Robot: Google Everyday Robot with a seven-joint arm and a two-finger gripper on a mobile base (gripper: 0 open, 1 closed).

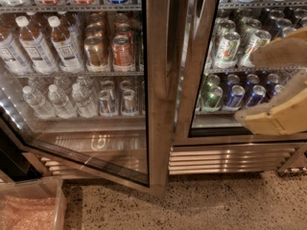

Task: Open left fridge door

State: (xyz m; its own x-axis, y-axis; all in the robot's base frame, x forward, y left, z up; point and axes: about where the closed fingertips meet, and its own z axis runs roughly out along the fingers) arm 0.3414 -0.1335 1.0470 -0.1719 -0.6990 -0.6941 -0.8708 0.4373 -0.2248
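The left fridge door [158, 104] has a glass pane in a wide steel frame and stands ajar, its free edge swung out toward me and its bottom rail slanting across the floor. The fridge [230, 158] shows shelves of bottles and cans and a louvred grille along its base. My gripper [248, 90] is at the right edge of the view, in front of the closed right door [207, 71]. Its two cream fingers [280, 116] are spread apart with nothing between them. It is well clear of the left door's edge.
A clear plastic bin [56, 200] with pinkish contents sits on the speckled floor [216, 200] at the bottom left, beside the swung-out door. A dark gap shows at the left behind the door's hinge side.
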